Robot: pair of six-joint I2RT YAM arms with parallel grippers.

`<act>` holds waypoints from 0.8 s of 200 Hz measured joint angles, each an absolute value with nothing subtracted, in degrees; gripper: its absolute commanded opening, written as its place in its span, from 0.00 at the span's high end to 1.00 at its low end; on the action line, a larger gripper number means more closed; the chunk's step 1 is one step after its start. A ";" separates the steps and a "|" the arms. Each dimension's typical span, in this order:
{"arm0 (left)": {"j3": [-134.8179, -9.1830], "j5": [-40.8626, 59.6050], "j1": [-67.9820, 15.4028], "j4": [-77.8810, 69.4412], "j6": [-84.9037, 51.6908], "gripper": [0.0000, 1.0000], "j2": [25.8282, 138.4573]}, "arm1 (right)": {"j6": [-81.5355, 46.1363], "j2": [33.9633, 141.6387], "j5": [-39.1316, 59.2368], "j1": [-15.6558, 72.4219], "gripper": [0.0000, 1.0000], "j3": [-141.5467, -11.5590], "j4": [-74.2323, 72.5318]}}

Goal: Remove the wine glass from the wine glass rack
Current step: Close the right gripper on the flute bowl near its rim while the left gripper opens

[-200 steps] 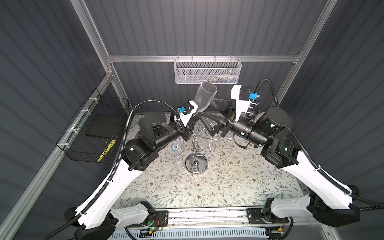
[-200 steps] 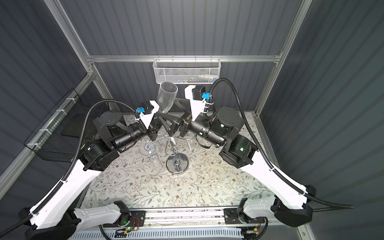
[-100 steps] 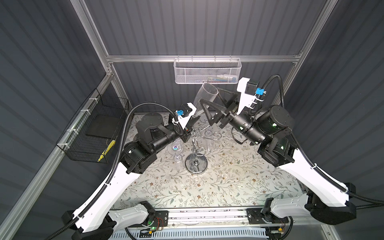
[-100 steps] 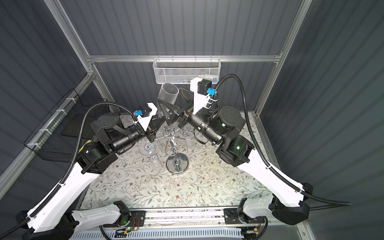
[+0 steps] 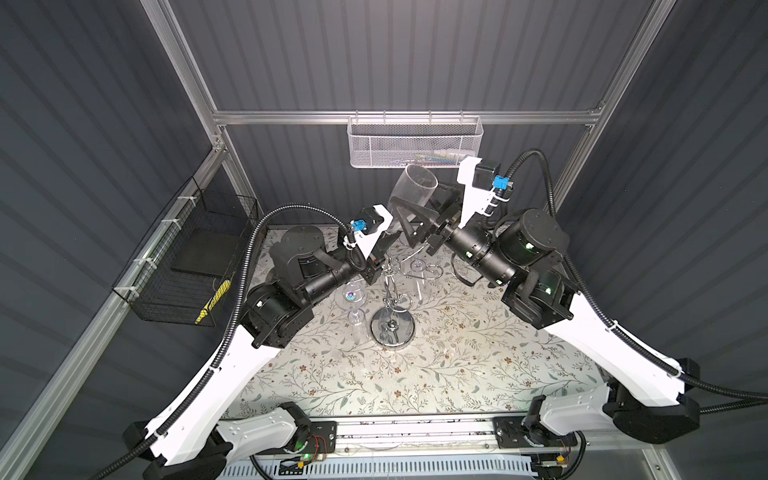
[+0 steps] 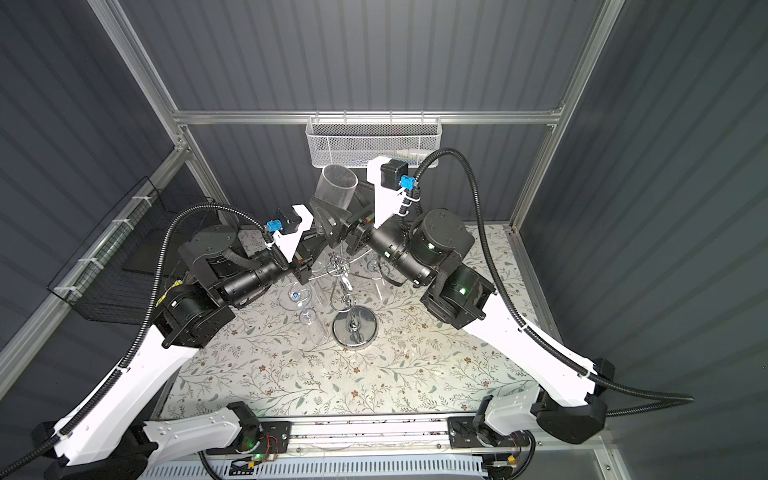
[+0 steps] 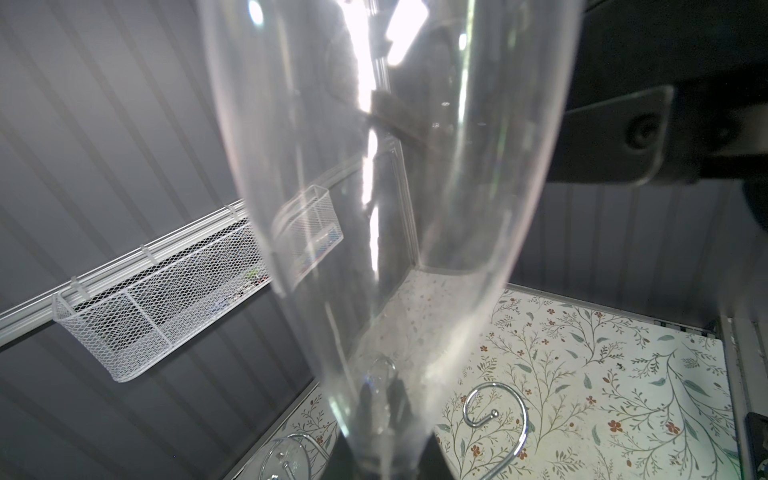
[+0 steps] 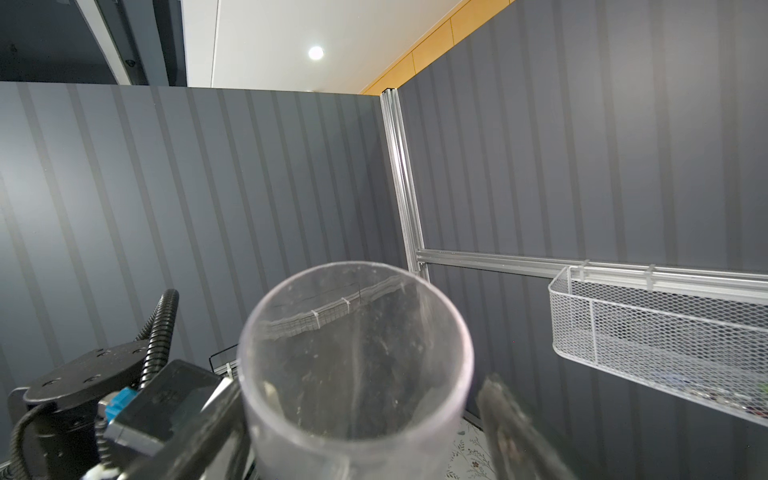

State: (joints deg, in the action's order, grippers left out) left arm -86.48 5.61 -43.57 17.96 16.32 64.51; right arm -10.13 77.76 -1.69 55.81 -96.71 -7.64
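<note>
wine glass (image 5: 412, 190), stem in left end effector (image 5: 390, 240), right end effector (image 5: 417, 203) straddling bowl

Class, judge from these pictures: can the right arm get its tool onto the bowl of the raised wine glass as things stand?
Likely yes. The right tool straddles the wine glass at its bowl, a finger each side, nothing between. The left tool grips only the stem, below the bowl.

Even overhead light; glare streaks on wine glass (image 7: 368, 83); ceiling lamp (image 8: 316, 52) bright; near parts blurred.
</note>
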 measured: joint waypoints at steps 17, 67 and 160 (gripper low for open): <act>-86.39 5.63 -43.57 17.98 16.32 1.00 64.49 | -10.37 77.89 -1.50 55.81 0.19 -96.99 -8.10; -86.13 6.00 -43.57 17.98 16.32 1.00 64.51 | -10.48 79.18 -0.32 55.81 0.23 -98.91 -8.75; -86.11 6.31 -43.57 17.93 16.27 1.00 64.51 | -11.60 80.31 -0.16 55.37 0.47 -99.24 -9.43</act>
State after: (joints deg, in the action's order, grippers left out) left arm -86.11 6.31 -43.57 17.93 16.27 64.51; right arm -11.60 80.31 -0.16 55.37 -99.24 -9.43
